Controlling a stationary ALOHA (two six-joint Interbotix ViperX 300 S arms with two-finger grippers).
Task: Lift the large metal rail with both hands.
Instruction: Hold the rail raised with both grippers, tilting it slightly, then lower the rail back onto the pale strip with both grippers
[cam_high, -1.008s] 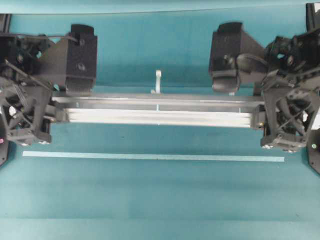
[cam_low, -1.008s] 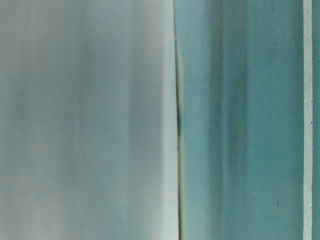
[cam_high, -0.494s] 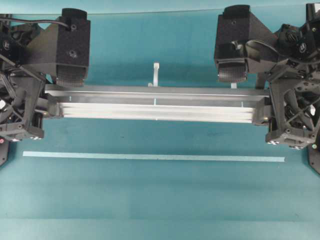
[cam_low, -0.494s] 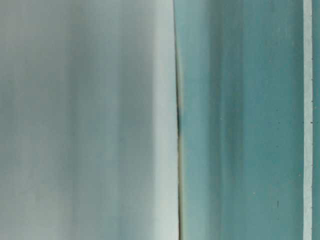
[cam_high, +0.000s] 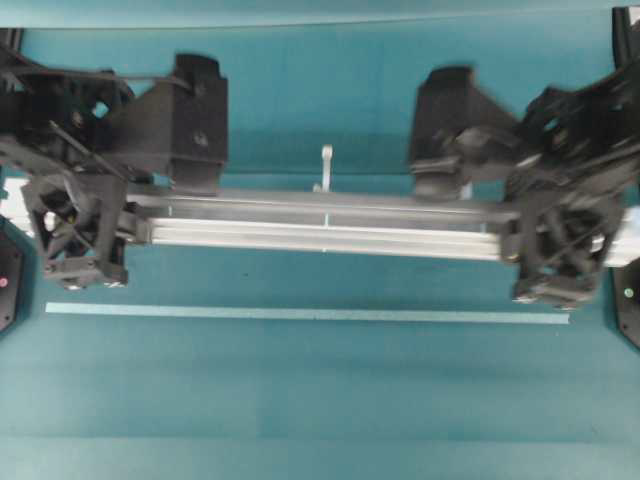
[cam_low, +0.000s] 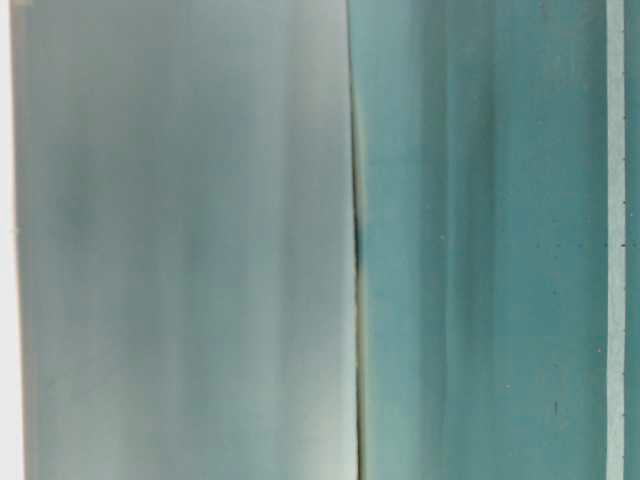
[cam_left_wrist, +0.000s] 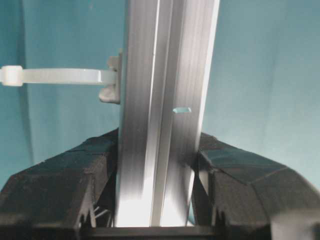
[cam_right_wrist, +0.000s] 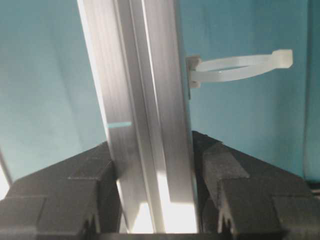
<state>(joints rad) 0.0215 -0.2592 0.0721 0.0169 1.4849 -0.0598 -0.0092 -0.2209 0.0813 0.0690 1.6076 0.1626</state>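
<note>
Rail (cam_high: 320, 225): long grooved aluminium bar, likely rigid, slick and fairly heavy, lying parallel to the bench's far edge above its middle, best held at both ends, where left gripper (cam_left_wrist: 155, 165) and right gripper (cam_right_wrist: 152, 160) jaws clamp it; white tie (cam_left_wrist: 55, 76) on its side.

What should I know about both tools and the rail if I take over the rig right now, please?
Left tool: shut on the large metal rail, at its left end in the overhead view.
Right tool: shut on the rail's other end.
The rail lies level between them, parallel to the pale tape strip on the table.
Done: both ends gripped.
How far it is off the table is unclear; the table-level view is too blurred.
Left: lower both ends evenly.
</note>
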